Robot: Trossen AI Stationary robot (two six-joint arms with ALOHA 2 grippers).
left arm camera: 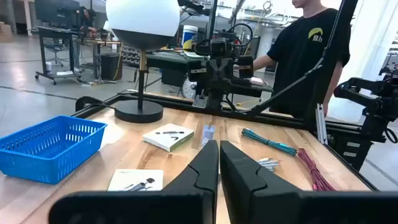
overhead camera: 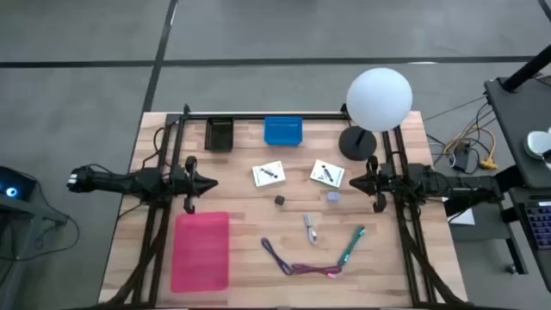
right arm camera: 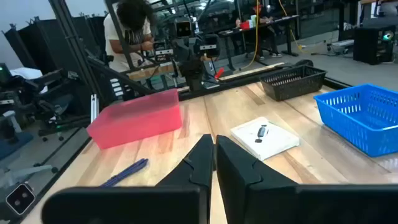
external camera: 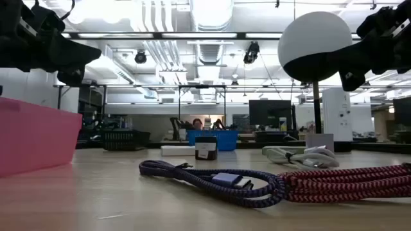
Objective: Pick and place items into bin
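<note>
The braided navy and dark red cords lie nearest the low camera, coiled at the table's near edge, just left of the bundled green cable [overhead camera: 351,245]. The bundled white-grey cable [overhead camera: 310,227] sits just beyond them. Farther in are the tiny dark cube [overhead camera: 280,200], the lavender-grey piece [overhead camera: 332,197] and two white square cards [overhead camera: 269,174] [overhead camera: 326,174]. The pink bin [overhead camera: 201,251] stands near-left; a blue mesh basket [overhead camera: 282,131], a black tray [overhead camera: 219,134] and the globe lamp [overhead camera: 377,101] line the far edge. Left gripper [left arm camera: 218,163] and right gripper [right arm camera: 213,156] hover at the sides, fingers pressed together, empty.
</note>
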